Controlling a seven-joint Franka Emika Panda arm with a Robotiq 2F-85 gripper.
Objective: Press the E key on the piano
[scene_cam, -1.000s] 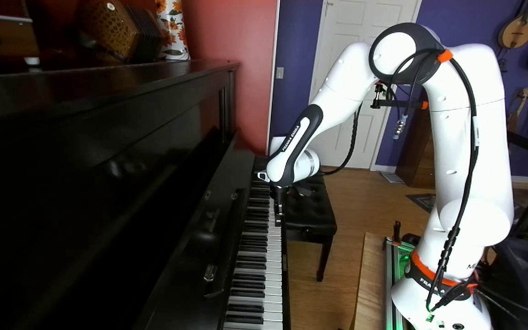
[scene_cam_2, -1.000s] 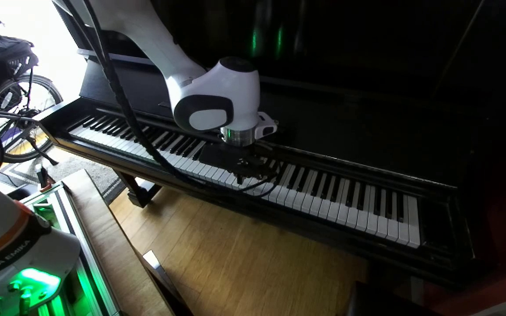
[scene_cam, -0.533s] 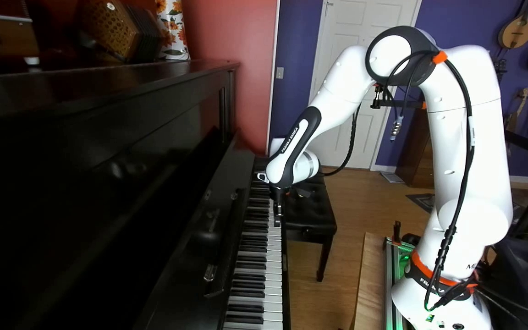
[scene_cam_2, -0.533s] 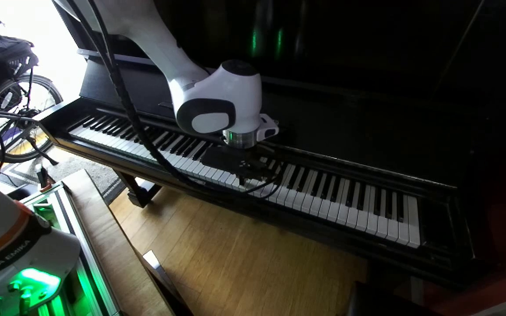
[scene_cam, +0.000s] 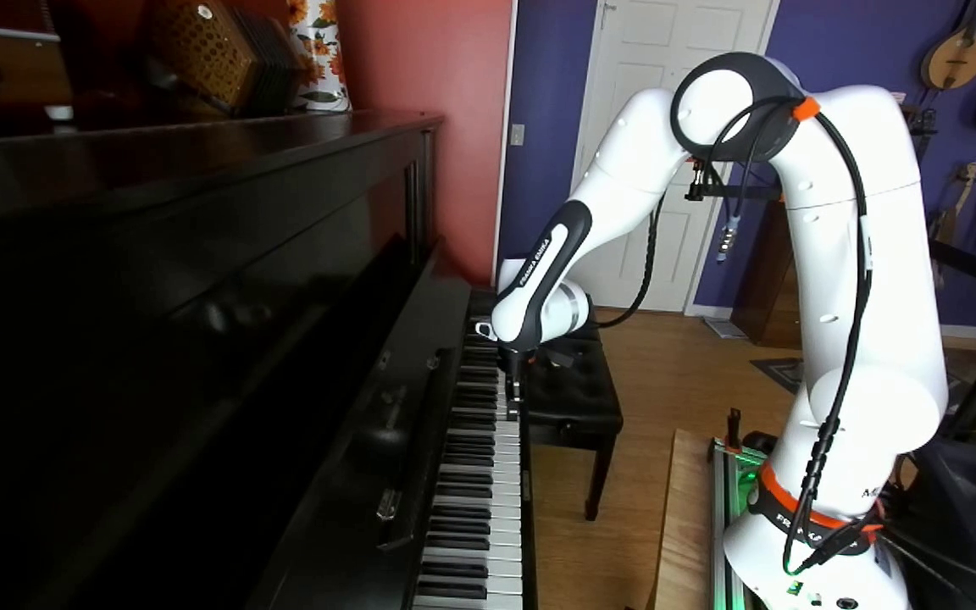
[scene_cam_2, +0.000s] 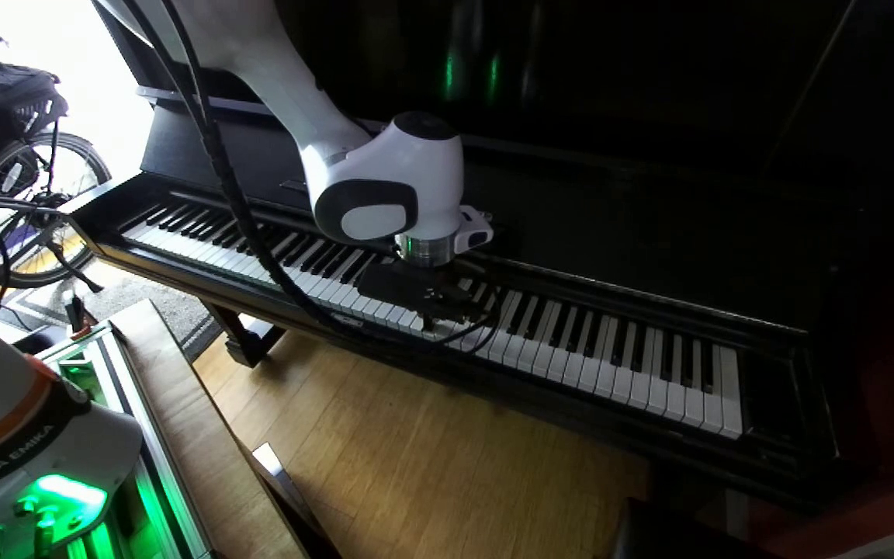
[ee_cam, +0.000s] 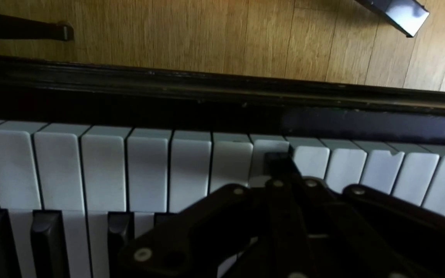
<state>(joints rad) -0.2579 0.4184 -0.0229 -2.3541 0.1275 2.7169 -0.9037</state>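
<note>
Wooden floor [scene_cam_2: 455,458]; piano [scene_cam: 225,356] glossy black, keys [ee_cam: 191,173] uncovered.

Black piano [scene_cam: 268,246], white and black keys [ee_cam: 104,173], black end effector [ee_cam: 281,166], white arm [scene_cam: 852,212], orange-flowered white cylinder [scene_cam: 318,55], red wall [scene_cam: 433,76], purple wall [scene_cam: 861,42], white door [scene_cam: 666,38]

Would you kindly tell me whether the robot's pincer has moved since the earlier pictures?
Yes; in an exterior view, the pincer has come down slightly toward the piano's white keys.

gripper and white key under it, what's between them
In the wrist view, nothing shows between the gripper and that white key; whether they touch, I can't tell.
</note>
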